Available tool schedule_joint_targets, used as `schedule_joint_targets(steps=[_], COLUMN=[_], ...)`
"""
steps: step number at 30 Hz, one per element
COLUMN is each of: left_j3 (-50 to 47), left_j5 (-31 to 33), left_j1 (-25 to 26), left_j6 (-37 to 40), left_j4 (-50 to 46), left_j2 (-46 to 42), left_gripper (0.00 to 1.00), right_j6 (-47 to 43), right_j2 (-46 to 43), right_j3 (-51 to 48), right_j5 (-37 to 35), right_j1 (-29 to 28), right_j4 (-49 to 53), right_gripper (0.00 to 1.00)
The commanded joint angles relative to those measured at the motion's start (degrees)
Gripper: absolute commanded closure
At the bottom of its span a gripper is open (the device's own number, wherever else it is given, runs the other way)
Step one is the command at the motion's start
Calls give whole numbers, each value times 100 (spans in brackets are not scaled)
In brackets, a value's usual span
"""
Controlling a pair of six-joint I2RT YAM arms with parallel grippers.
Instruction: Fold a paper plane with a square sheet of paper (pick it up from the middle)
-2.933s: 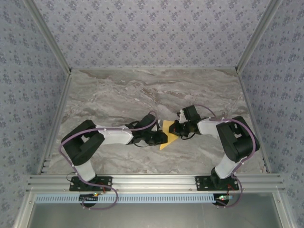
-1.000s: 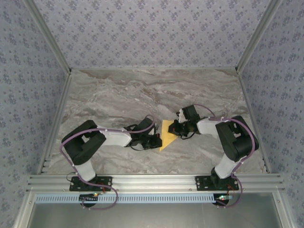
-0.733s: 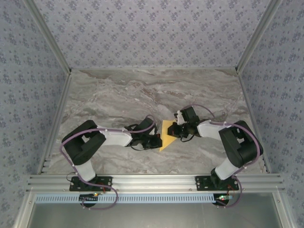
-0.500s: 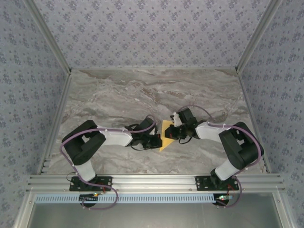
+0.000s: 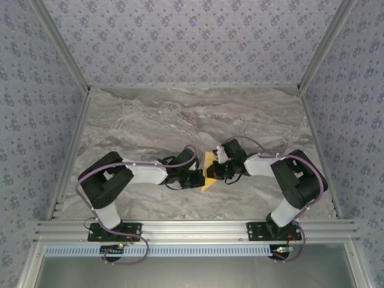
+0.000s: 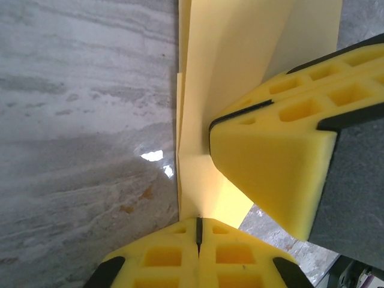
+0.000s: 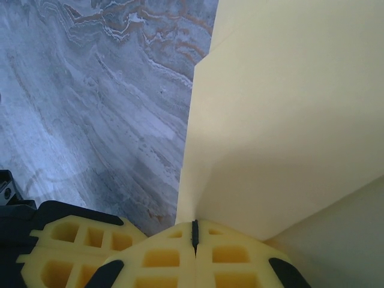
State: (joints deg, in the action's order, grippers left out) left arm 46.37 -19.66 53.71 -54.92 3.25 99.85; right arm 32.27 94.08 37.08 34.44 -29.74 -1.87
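I have the left gripper (image 5: 200, 179) and right gripper (image 5: 215, 171) both pinched closed, tips facing across the folded square sheet of paper (image 5: 208, 163) mid-table (image 5: 150, 120). Its long crease runs near-to-far between them.

Matt square sheet of paper (image 6: 240, 72) on a glossy table (image 6: 78, 120)
The veined table gleams; the left gripper (image 6: 198, 225) has matt yellow plastic fingers (image 6: 180, 237).

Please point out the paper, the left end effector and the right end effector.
Paper (image 7: 288, 108): right wrist view, its flat top layer.
Left end effector (image 6: 198, 223): left wrist view, seam between its shut fingertips.
Right end effector (image 7: 194, 227): right wrist view, seam between its shut fingertips.
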Motion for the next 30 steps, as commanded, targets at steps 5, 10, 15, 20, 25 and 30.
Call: schedule_joint_targets(steps=[5,10,15,20,25,30], left_j3=[-47,-47,-31,68,286,713], left_j5=[216,208,218,268,270,348], left_j1=[131,133,130,131,130,114], left_j6=[227,239,278,378,604,905], left_j4=[-1150,-1195,-1225,-1327,-1439,-1557], left_j2=[204,271,263,202,143,32], left_gripper=[100,100,100,100,100,99], right_j6=[-304,-303,-343,-345,-422,-316], right_j2=[507,755,908,1174,966,69], right_j3=[388,690,1076,1544,1759,1308], right_j5=[-557,-496,-570,-595,-580,-780], right_j1=[823,1307,1693,2111,2187,1911], right_j4=[312,245,429,639,932,1210], right_gripper=[100,100,100,100,100,96])
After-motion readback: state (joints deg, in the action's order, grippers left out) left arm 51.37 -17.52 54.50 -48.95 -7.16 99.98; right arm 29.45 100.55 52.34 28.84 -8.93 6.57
